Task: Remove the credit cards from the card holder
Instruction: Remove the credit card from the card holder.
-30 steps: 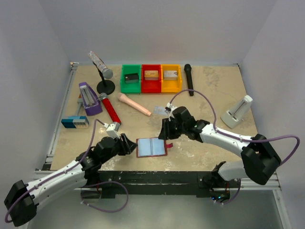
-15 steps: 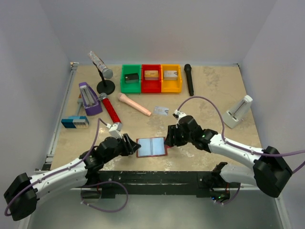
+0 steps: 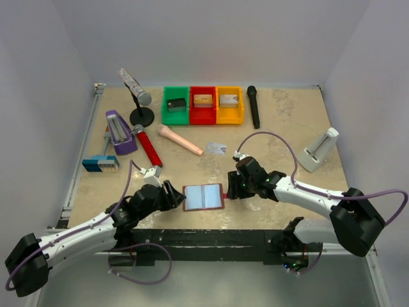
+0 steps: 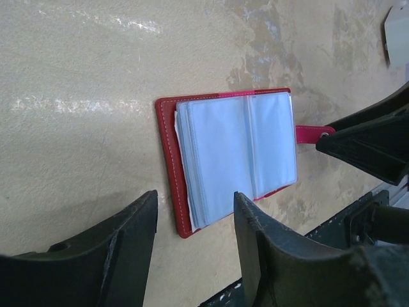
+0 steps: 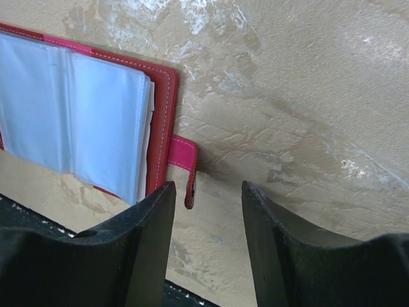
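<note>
The card holder (image 3: pixel 203 197) is laid open and flat on the table (image 3: pixel 287 115), low in the top view and just left of centre. Its dark red cover is underneath and its pale blue-grey clear pockets face up. A little red tab (image 5: pixel 182 167) sticks out from its right edge. The pockets look pale and blank, so whether any cards are left inside cannot be told. One pale grey credit card (image 3: pixel 217 148) is seen lying on the table above the holder, apart from it, near the middle of the frame.

The left tool (image 3: pixel 176 196) is set at the holder's left edge with its fingers spread and nothing clamped. In the left wrist view the holder's lower edge is framed between the two fingers. The right tool (image 3: pixel 230 190) is placed at the holder's right edge, likewise spread, with the tab just ahead of the gap and not pinched.

Three bins are lined up side by side in the upper middle of the top view. A dark block is held in the green bin (image 3: pixel 167 116), a tan block in the red bin (image 3: pixel 203 118) and a greyish block in the yellow bin (image 3: pixel 230 118). A black microphone (image 3: pixel 254 107) is laid to their right and a red microphone (image 3: pixel 147 145) to their lower left.

The table is tan and mottled with paler patches. It is closed in by plain pale grey walls at the left, top and right of the frame, and a black rail (image 3: pixel 211 238) runs along its lower edge.
</note>
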Available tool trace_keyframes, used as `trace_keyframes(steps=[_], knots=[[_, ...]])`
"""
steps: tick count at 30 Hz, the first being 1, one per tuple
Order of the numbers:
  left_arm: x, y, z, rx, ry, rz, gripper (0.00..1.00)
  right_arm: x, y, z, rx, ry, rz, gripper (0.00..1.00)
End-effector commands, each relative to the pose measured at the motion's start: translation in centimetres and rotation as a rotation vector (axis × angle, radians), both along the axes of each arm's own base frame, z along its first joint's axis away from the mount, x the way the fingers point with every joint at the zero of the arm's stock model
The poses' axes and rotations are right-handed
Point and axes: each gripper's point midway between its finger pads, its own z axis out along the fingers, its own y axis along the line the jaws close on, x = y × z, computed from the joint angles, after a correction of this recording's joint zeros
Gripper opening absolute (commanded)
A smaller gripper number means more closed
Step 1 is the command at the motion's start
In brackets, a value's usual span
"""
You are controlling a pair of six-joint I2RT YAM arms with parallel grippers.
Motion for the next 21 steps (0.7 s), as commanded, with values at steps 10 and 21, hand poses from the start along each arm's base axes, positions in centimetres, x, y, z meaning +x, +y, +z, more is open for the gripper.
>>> trace_keyframes(steps=[10, 21], knots=[[1.1, -3.8, 3.2, -0.074, -0.045, -0.097, 0.48, 1.3, 1.5, 1.5, 0.029, -0.037, 0.026, 0.1], [1.4, -4.3, 2.0, -0.026, -0.011, -0.101, 0.48, 0.7, 1.4, 1.6, 0.043, -0.029, 0.041, 0.0]])
